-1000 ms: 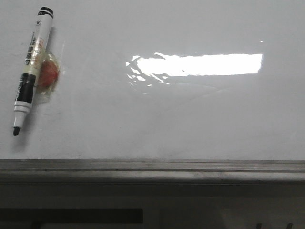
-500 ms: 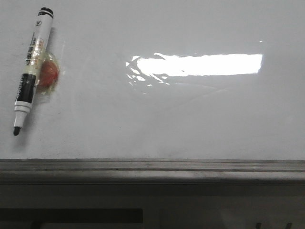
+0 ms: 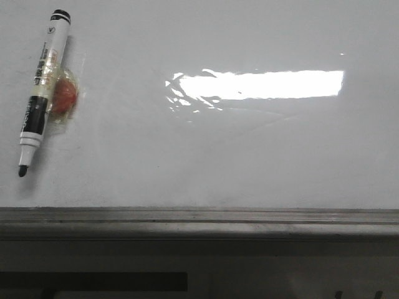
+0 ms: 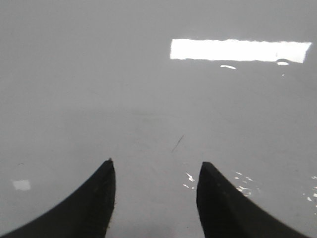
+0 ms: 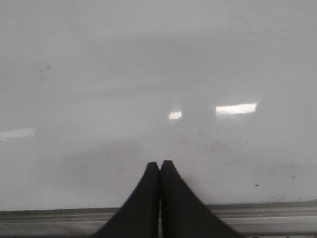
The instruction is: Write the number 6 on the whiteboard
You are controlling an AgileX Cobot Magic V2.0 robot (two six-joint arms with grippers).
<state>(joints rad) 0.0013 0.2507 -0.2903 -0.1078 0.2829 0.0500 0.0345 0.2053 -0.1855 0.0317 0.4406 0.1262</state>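
The whiteboard (image 3: 237, 156) fills the front view, glossy white with a bright light strip reflected on it and a grey metal rail (image 3: 199, 218) along its near edge. A black-and-white marker pen (image 3: 42, 87) lies uncapped on the board at the far left, tip toward the rail. No number 6 shows on the board. My left gripper (image 4: 155, 166) is open and empty over bare board (image 4: 148, 99). My right gripper (image 5: 160, 163) is shut and empty above the board (image 5: 148, 74) near its rail (image 5: 267, 210). Neither gripper shows in the front view.
A small red-orange object in clear wrap (image 3: 63, 98) lies against the marker's right side. A short thin dark mark (image 4: 177, 143) is on the board ahead of the left fingertips. Below the rail is a dark ledge (image 3: 199, 268).
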